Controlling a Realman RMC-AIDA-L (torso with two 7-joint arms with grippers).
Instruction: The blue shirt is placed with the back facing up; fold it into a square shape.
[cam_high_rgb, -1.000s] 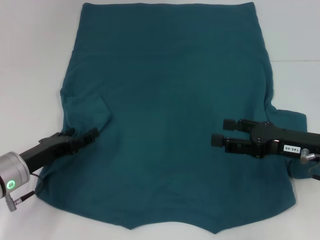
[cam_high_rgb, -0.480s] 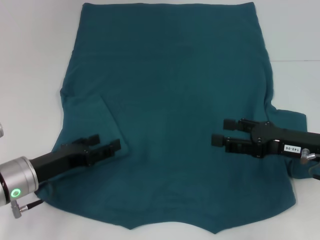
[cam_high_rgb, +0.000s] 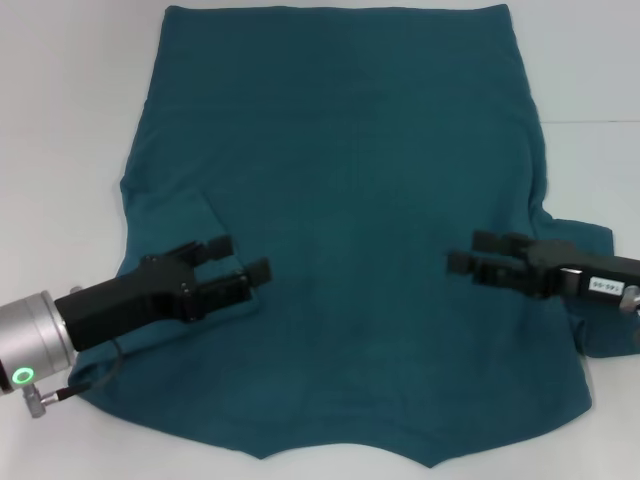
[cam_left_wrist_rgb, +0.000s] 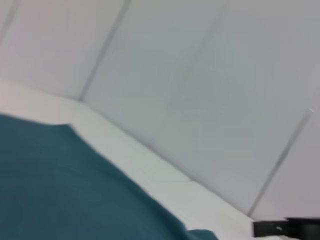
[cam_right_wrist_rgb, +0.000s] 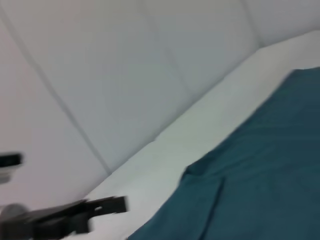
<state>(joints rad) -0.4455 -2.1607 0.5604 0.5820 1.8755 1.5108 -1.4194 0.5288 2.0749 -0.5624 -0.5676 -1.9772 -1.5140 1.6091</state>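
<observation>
I note the left gripper (cam_high_rgb: 238, 258) has swung inward over the near-left of the blue shirt (cam_high_rgb: 350, 180), jaws apart and empty, while the right gripper (cam_high_rgb: 472, 251) withdrew slightly, also spread – shirt flat, plain side up, left sleeve folded in, right sleeve still spread outward.

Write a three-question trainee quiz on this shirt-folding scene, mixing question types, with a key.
1. True or false: the large teal-blue fabric T-shirt lies spread on the white table with white lettering showing.
2. Multiple choice: the left gripper is A) over the shirt's sleeve area on the robot's left, open; B) off the shirt, on bare table; C) shut on the hem.
3. Fill in: the right gripper is over the shirt's ____ side, fingers apart.

Key
1. False: the side facing up is plain.
2. A.
3. Right, near the right sleeve, which still lies spread outward.
</observation>
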